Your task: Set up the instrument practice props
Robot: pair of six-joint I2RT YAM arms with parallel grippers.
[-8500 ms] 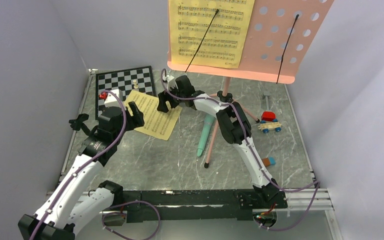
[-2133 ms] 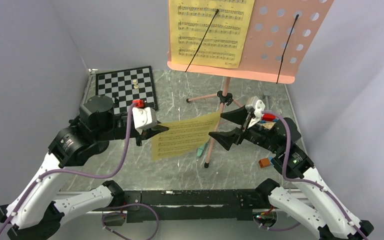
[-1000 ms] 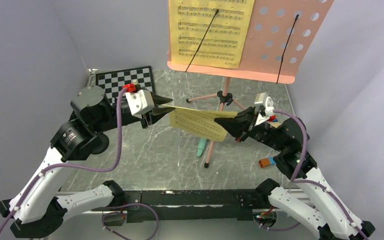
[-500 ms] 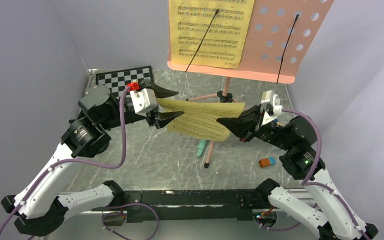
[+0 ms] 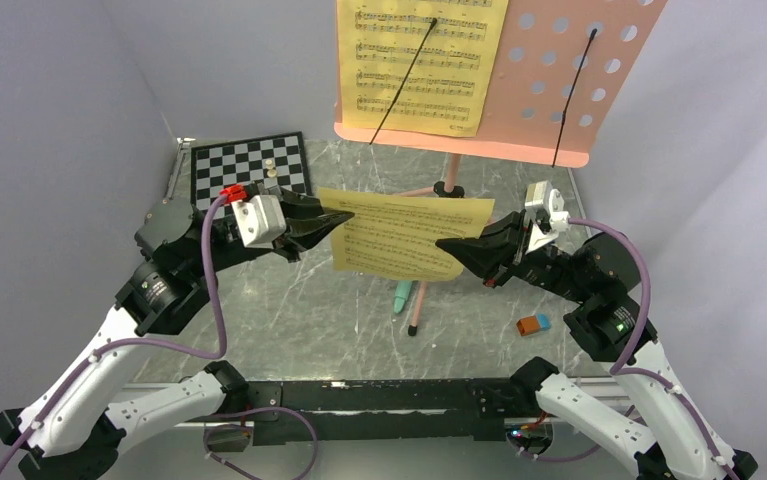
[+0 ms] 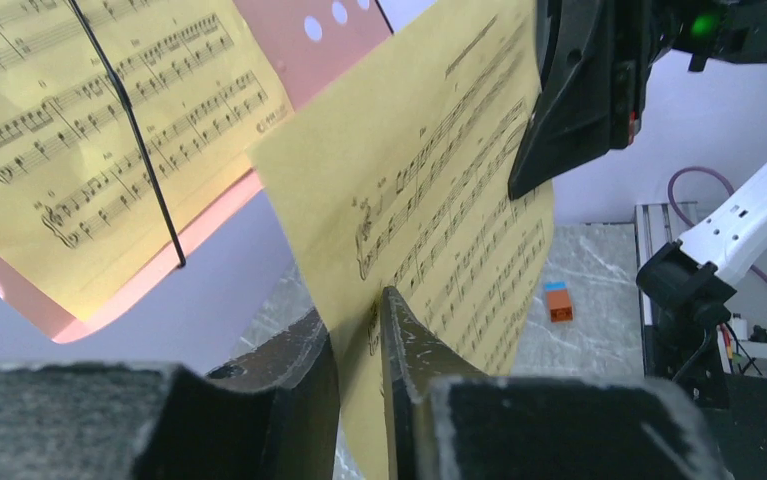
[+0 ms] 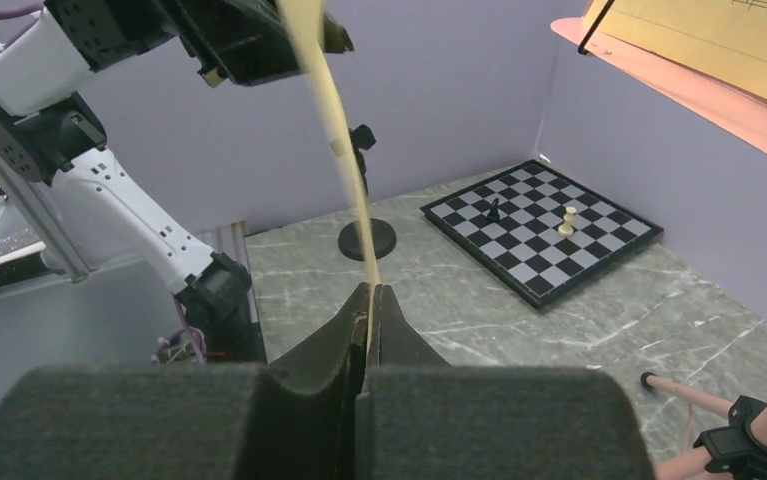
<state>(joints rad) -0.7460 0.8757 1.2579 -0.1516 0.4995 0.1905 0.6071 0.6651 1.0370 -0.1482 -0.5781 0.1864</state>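
A loose yellow sheet-music page (image 5: 404, 235) hangs in the air between my two grippers, facing up and forward. The right gripper (image 5: 446, 243) is shut on its right edge; the right wrist view shows the page edge-on (image 7: 334, 110) in the pinched jaws (image 7: 369, 292). The left gripper (image 5: 342, 215) straddles the page's left edge, and a narrow gap shows between its jaws (image 6: 359, 310) around the page (image 6: 439, 200). Behind stands the pink music stand (image 5: 559, 100), another page (image 5: 419, 60) clipped on it. The mint-green tube (image 5: 401, 296) lies on the table. A small black round-base stand (image 7: 384, 238) sits near the wall.
The chessboard (image 5: 249, 165), with a few pieces on it, lies at the back left. An orange and blue block (image 5: 533, 325) rests on the table at the right. The stand's thin pink leg (image 5: 419, 305) runs toward the front beside the tube. Purple walls close in both sides.
The left gripper's jaws opened wide, then narrowed around the page's left edge, and it rose and moved right. The page swung more upright. The right gripper rose, moved right and shut on the page's right edge.
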